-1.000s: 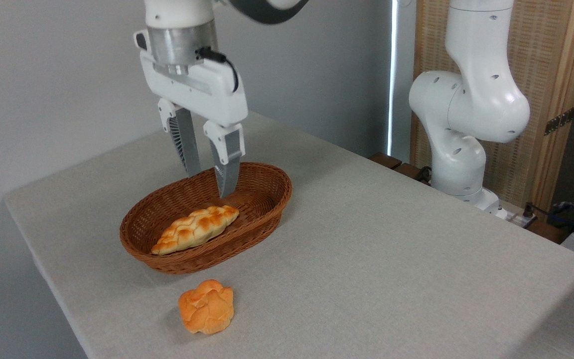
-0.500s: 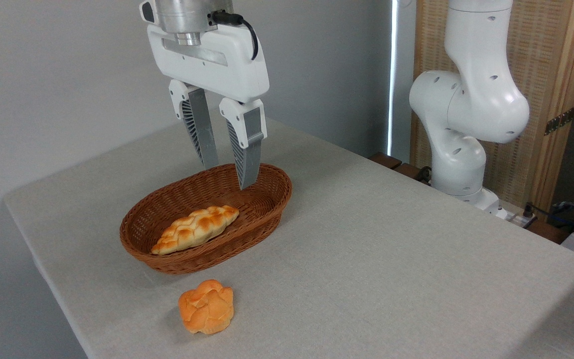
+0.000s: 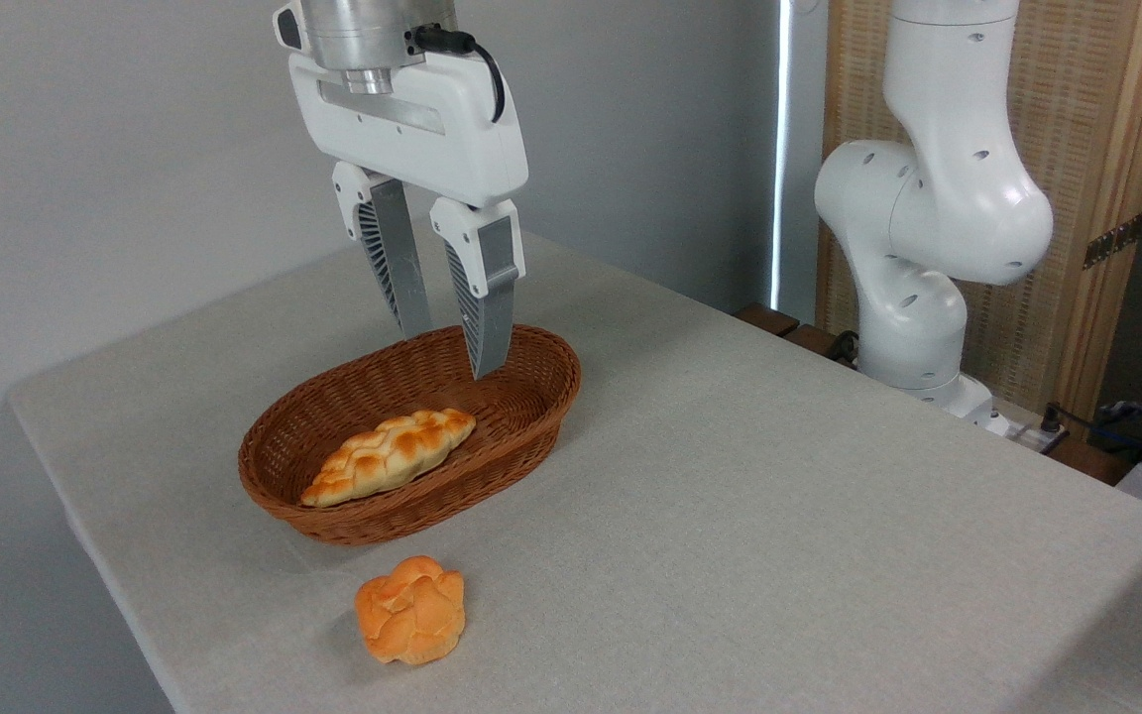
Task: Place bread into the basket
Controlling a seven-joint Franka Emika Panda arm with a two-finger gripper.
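Wicker, brown and woven, makes up the oval basket (image 3: pixel 521 397), which sits toward the left part of the grey cloth-covered surface (image 3: pixel 779 476). The bread (image 3: pixel 389 457), a braided loaf with toasted patches, lies inside the basket along its length, resting on the floor of the weave with its nearer tip tucked against the front-left wall. Lying flat and lengthwise like that, it fits well below the rim and looks settled, so I judge the placing itself to be done.

Above the basket's far end hang the jaws (image 3: pixel 452 347), pointing downward from the white gripper body. They stand fully open, with a clear gap between the two ribbed fingers (image 3: pixel 488 307), and they hold nothing. The tips are well above the back rim, though from this angle it is hard to tell whether they are over the inside of the basket or just behind it. Either way they are apart from the loaf.

In front of the basket, outside it on the bare cloth, sits a small round orange bun (image 3: pixel 411 622) with a cracked top; it is near the front wall but not touching it. To the basket's right, well apart, the arm's white base (image 3: pixel 913 327) stands at the surface's far edge.
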